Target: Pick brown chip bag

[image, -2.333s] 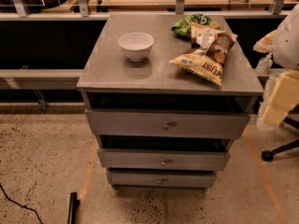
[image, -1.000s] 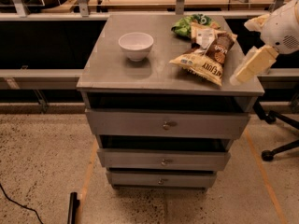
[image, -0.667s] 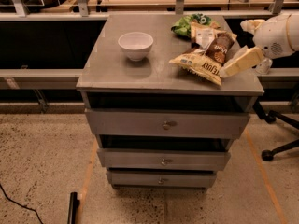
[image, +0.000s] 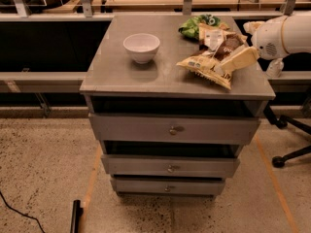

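The brown chip bag (image: 227, 44) lies at the back right of the grey cabinet top (image: 121, 74), dark brown with a white patch toward its far end. It partly rests on a larger yellow bag (image: 204, 66). A green bag (image: 193, 26) lies behind them. My gripper (image: 236, 60), cream-coloured on a white arm (image: 284, 34), reaches in from the right. It hangs low over the near right edge of the brown bag and the right end of the yellow bag. Its tip hides part of both bags.
A white bowl (image: 141, 46) stands at the middle left of the top. Below are three partly open drawers (image: 172, 129). An office chair base (image: 290, 155) stands on the floor at the right. A black object (image: 75, 216) lies on the floor at the lower left.
The arm has swung in from the right of the cabinet, leftward and lower. The gripper now sits over the bags instead of beside the cabinet. The bags and bowl have not moved.
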`<state>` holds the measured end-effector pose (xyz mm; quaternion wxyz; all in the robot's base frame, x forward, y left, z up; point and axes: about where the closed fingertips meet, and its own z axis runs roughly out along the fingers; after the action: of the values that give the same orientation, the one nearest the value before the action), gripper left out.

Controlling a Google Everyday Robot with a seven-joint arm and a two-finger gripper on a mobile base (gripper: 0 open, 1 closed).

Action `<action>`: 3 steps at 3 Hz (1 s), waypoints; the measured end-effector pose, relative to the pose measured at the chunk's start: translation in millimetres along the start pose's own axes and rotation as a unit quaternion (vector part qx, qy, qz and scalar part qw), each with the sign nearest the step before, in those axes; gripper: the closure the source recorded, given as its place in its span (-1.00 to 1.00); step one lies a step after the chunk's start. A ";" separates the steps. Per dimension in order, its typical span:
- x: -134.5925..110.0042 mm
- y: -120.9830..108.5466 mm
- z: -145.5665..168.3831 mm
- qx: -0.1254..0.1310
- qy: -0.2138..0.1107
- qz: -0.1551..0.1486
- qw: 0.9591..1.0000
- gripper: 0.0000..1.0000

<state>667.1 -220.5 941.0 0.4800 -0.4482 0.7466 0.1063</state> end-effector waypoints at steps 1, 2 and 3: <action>13.4 -17.7 5.1 0.040 0.015 0.051 0.998 -1.00; 20.4 -33.3 -0.5 0.072 0.020 0.095 0.993 -1.00; 27.9 -44.0 -6.2 0.095 0.024 0.130 0.987 -1.00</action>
<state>693.3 -265.3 933.5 0.4846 -0.3022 0.8164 0.0854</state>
